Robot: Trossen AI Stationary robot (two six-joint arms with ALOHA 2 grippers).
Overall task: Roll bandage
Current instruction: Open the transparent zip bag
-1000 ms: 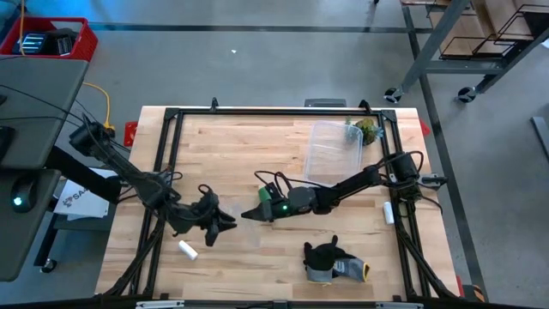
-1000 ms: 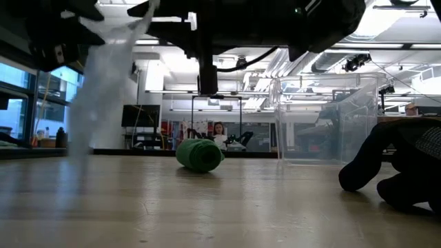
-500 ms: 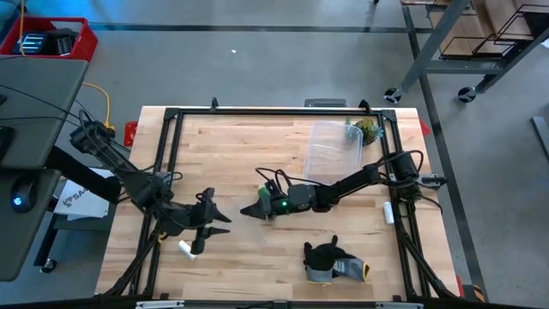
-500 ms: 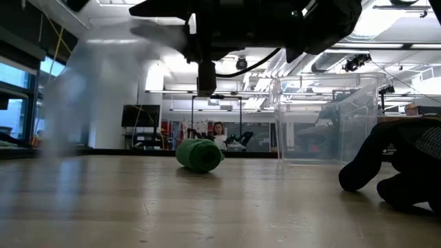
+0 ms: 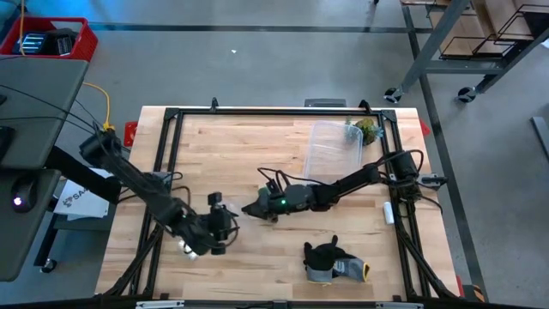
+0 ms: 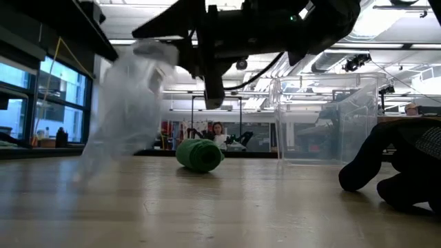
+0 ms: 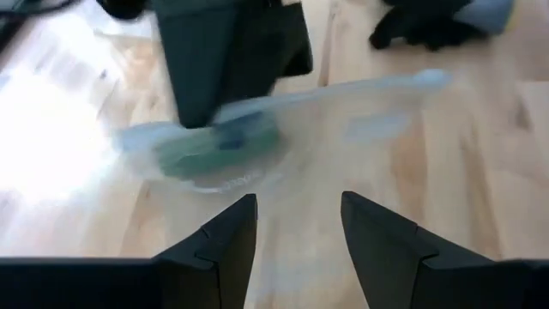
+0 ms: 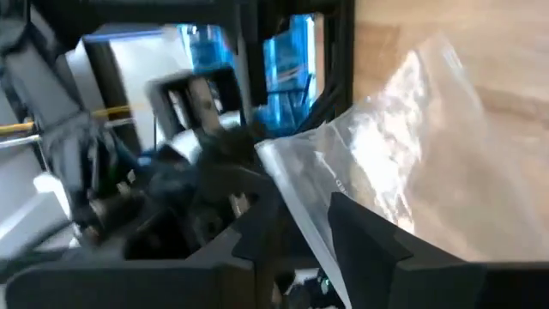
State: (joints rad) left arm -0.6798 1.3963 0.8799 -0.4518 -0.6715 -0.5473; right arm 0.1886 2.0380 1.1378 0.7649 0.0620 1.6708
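The right gripper (image 5: 254, 209) is sitting mid-table, fingers pinching the edge of a clear plastic bag (image 6: 131, 103). The green bandage (image 6: 200, 154) is lying rolled on the wood beneath it. The left gripper (image 7: 296, 225) is facing them, fingers spread and holding nothing. Bare boards are lying all around.

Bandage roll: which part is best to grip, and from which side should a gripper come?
Probably the curved middle of the bandage, which lies on its side on the table. The right gripper hangs above it, so the open left gripper would better come in low from its own side.
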